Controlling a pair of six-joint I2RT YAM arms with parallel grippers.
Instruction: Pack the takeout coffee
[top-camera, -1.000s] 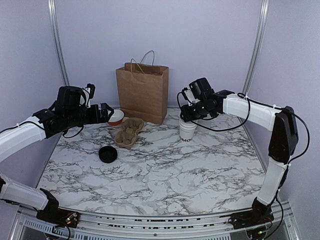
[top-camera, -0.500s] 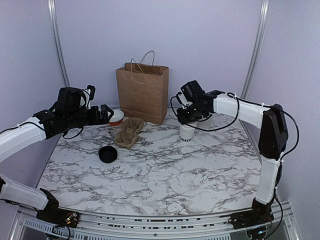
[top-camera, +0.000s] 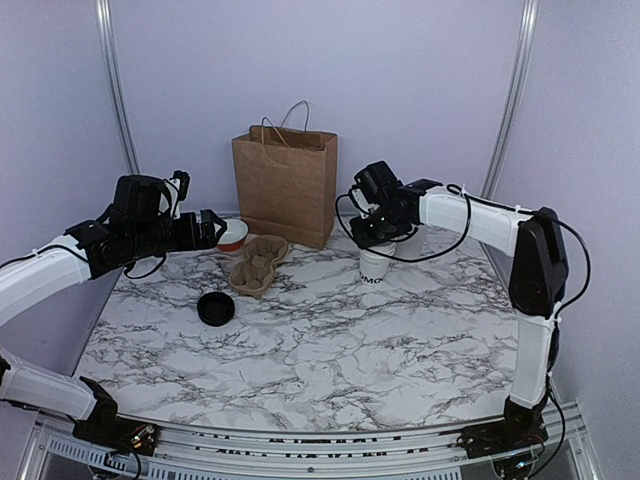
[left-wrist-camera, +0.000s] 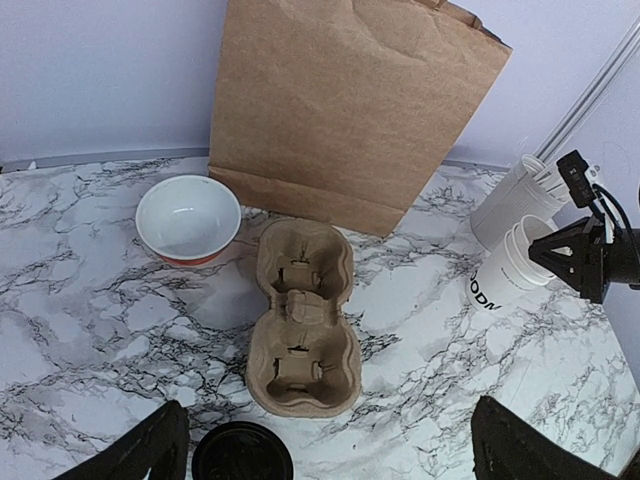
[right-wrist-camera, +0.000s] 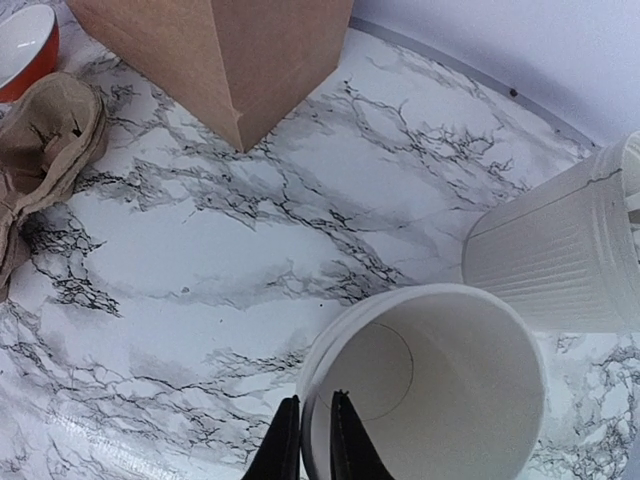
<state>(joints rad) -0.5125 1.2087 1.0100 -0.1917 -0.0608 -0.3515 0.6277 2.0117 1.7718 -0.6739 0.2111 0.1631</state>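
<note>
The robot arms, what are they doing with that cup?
The right gripper pinches the rim of the white paper cup, which stands on the table. The left gripper hovers open near the cup carrier. The black lid lies apart on the table. The cup is not in the carrier yet.

Two cups (left-wrist-camera: 505, 270) (left-wrist-camera: 512, 195) — one lid (left-wrist-camera: 242, 452), one bag (left-wrist-camera: 350, 110)

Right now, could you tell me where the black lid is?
In the top view, the lid lies on the left of the table, just nearer the arms than the carrier, far from the cup.
</note>
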